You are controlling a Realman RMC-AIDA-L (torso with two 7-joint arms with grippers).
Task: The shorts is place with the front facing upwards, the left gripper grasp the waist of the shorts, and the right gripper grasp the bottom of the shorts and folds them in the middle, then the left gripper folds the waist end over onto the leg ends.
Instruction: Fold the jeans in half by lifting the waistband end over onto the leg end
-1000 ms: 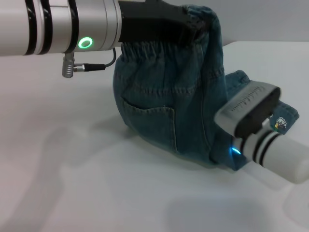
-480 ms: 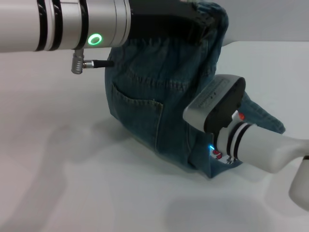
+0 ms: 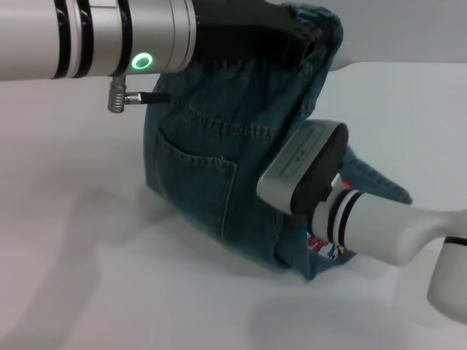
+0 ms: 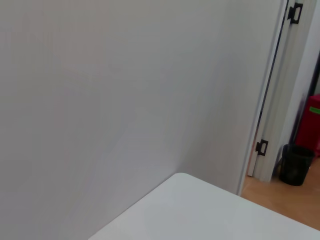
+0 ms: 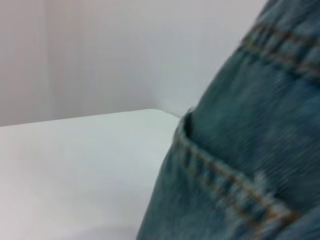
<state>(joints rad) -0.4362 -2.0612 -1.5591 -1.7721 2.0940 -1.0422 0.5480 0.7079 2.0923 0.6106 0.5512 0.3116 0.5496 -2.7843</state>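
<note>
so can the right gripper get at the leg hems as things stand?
Probably yes. The right gripper sits low against the hanging shorts, nothing between it and the denim. The hems themselves are hidden behind it. The left gripper holds the waist up.

The head camera looks down on the shorts and both grippers over the white tabletop [image 3: 109,292], the left wrist camera faces a wall and tabletop corner, and the right wrist camera sits against the shorts [image 5: 250,165], shared with the head view.

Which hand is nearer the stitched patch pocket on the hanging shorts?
Right. The right hand presses against the shorts just beside the patch pocket, level with it. The left hand holds the waist up high, well above the pocket.
</note>
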